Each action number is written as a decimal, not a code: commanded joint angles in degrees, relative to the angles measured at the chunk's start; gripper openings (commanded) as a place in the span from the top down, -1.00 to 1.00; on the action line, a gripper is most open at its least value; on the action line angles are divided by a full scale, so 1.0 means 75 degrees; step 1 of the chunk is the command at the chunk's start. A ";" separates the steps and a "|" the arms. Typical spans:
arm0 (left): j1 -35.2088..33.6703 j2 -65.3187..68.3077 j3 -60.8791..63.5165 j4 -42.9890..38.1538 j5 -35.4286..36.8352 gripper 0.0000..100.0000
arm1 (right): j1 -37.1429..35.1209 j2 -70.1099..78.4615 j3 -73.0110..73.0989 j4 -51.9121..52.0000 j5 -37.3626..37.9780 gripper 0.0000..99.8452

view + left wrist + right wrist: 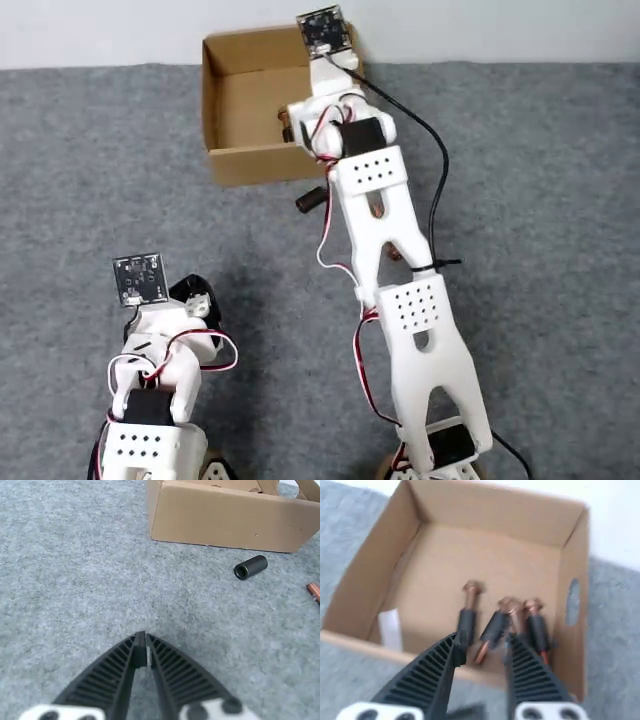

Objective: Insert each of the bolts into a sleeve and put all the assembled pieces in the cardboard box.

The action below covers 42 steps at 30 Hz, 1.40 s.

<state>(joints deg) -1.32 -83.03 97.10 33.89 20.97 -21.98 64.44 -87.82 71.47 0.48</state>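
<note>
**High view.**
- Cardboard box (232, 160): open-topped, upper centre of the frame, on the grey carpet (90, 200).
- Right arm (385, 225): runs from the lower right up to the box, its far end over the box's right half.
- Left arm (160, 375): lower left, well apart from the box. Left gripper (192, 293): low over the carpet.
- Loose sleeve (312, 198): black, lying on the carpet just below the box's front wall and beside the right arm.

**Left wrist view.**
- Left gripper (145, 642): the ribbed black fingers (172, 672) meet at the tips, pressed together with nothing between them, over bare carpet.
- Loose sleeve (250, 567): on its side near the box's outer wall (225, 522), open bore visible, not touching the wall.
- Loose bolt (313, 591): copper-coloured, on the carpet near the sleeve and apart from it, cut off by the frame edge.

**Right wrist view.**
- Right gripper (485, 647): jaws apart, above the box's near wall (350, 637) and gripping nothing.
- Assembled pieces: three, on the box floor, each a copper bolt through a black sleeve.
  - First assembled piece (466, 620): beyond one fingertip.
  - Second assembled piece (495, 626): tilted, seen through the gap between the jaws.
  - Third assembled piece (538, 627): nearest the side wall with the oval cut-out.
</note>
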 commanded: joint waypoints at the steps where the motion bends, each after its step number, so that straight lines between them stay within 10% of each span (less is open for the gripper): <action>1: -0.0023 -0.0012 -0.0029 -0.0070 0.0012 0.99 | -0.0229 -0.0111 -0.0844 0.1026 -0.0270 0.99; 24: -0.0035 -0.0023 -0.0029 -0.0082 0.0012 0.99 | -0.0229 0.1928 -0.0305 0.2127 -0.1055 0.98; 30: -0.0035 -0.0023 -0.0029 -0.0082 0.0000 0.99 | -0.0029 0.1119 -0.0316 0.4214 -0.1231 0.98; 42: -0.0035 -0.0023 -0.0029 -0.0082 0.0000 0.99 | 0.0041 -0.1577 0.0774 0.4226 -0.1465 0.98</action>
<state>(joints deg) -1.32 -83.03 97.10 33.89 20.97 -22.33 61.36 -86.59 100.48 -9.80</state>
